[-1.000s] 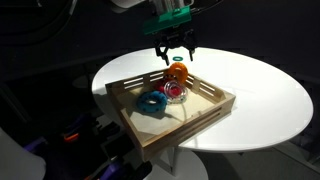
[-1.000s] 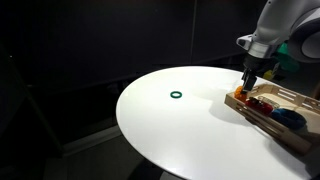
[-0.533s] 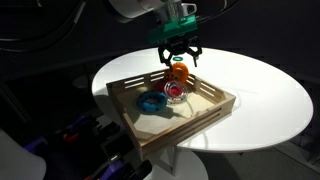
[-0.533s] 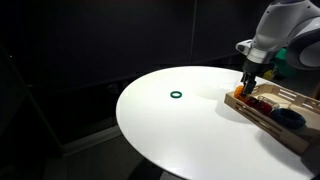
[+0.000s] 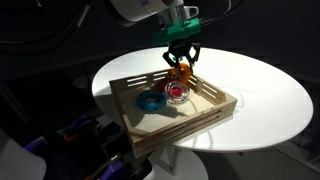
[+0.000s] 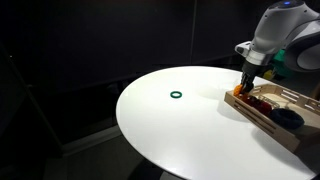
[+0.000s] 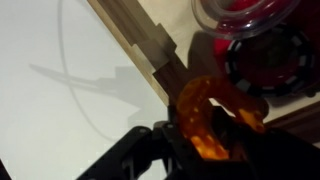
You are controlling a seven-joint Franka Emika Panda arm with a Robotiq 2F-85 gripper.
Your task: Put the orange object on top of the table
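1. Presently, gripper (image 5: 180,61): fingers closed on the orange ring (image 7: 205,120), held just inside the tray's far corner.
2. Tray (image 5: 190,125) wall: right beside the ring. A sideways carry without enough lift would likely snag the ring or shove the tray.
3. Red ring (image 5: 177,93) and blue ring (image 5: 152,101): inside the tray. If the grip slips, the orange ring could fall back among them.
4. Table (image 6: 170,125): outside the tray. If released from too high, the ring may roll away.
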